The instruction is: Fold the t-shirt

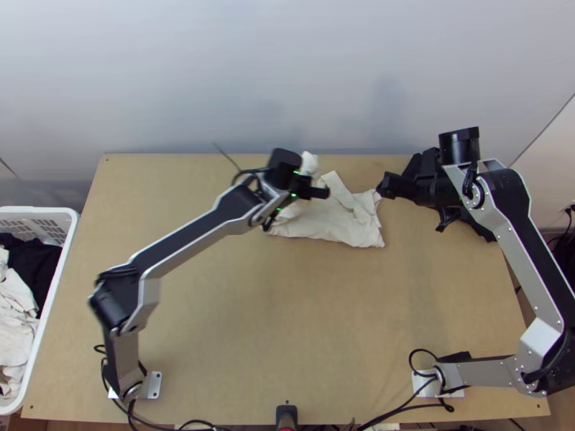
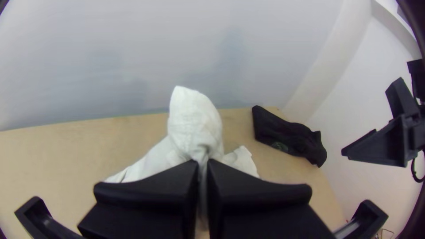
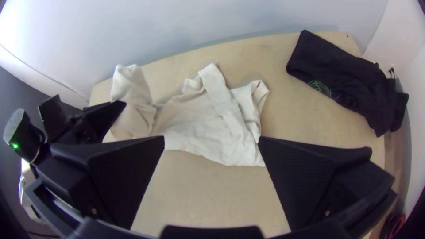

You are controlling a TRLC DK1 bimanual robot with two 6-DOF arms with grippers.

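Lying bunched at the far side of the table (image 1: 287, 323), the white t-shirt (image 1: 334, 221) is standing in a peak where the left hand (image 2: 202, 163) is pinching it firmly, probably for straightening. At its right, the right hand (image 3: 211, 138) is hanging wide open and empty, likely to admit an edge. Far right, a black cloth (image 3: 345, 75) is resting, perhaps aside deliberately

Our shirt (image 1: 327, 224) lies on the table (image 1: 287, 309), left of another garment (image 3: 338, 66). We have clothes (image 1: 14, 305) in a basket (image 1: 36, 210) farther left.
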